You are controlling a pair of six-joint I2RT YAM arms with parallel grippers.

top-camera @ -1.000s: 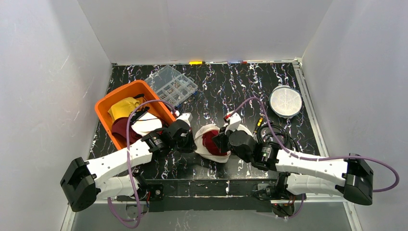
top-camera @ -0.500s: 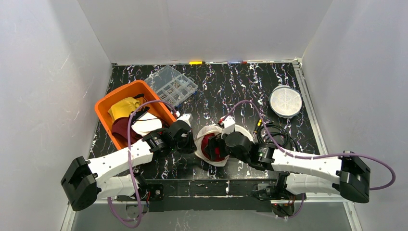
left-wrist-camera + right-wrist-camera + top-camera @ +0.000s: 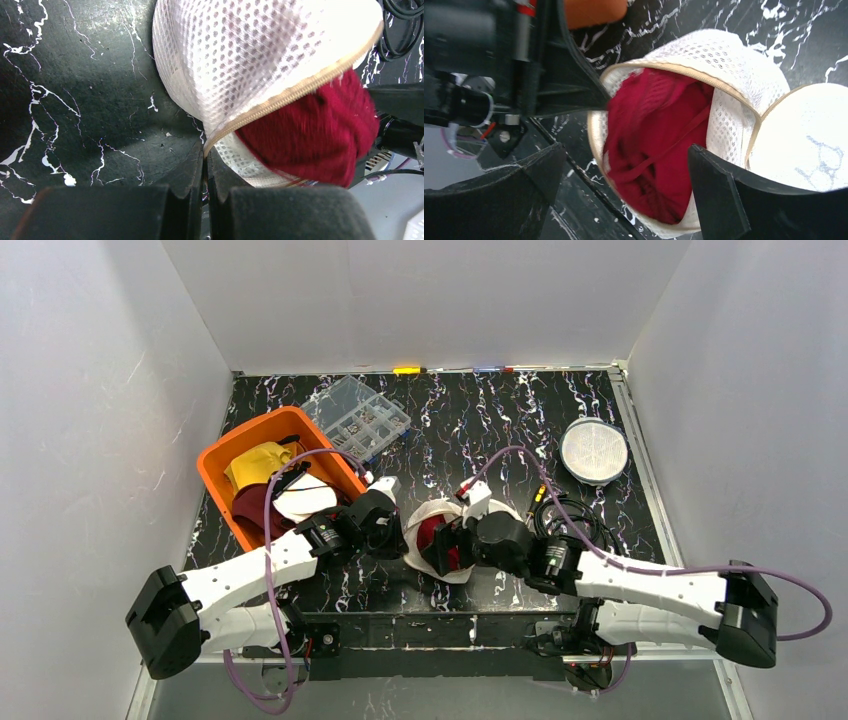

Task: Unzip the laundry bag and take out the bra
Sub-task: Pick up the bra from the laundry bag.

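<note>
White mesh laundry bag (image 3: 240, 55), unzipped, bares a crumpled red bra (image 3: 659, 115); left tool (image 3: 205, 156) pinches the bag's rim, right tool (image 3: 624, 152) gapes.

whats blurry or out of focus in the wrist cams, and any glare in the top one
Left wrist: laundry bag mesh sharp, bra smeared at its right edge, left gripper soft. Right wrist: bra fairly sharp, right gripper dark and soft. Top view: even light, no glare on the table.
</note>
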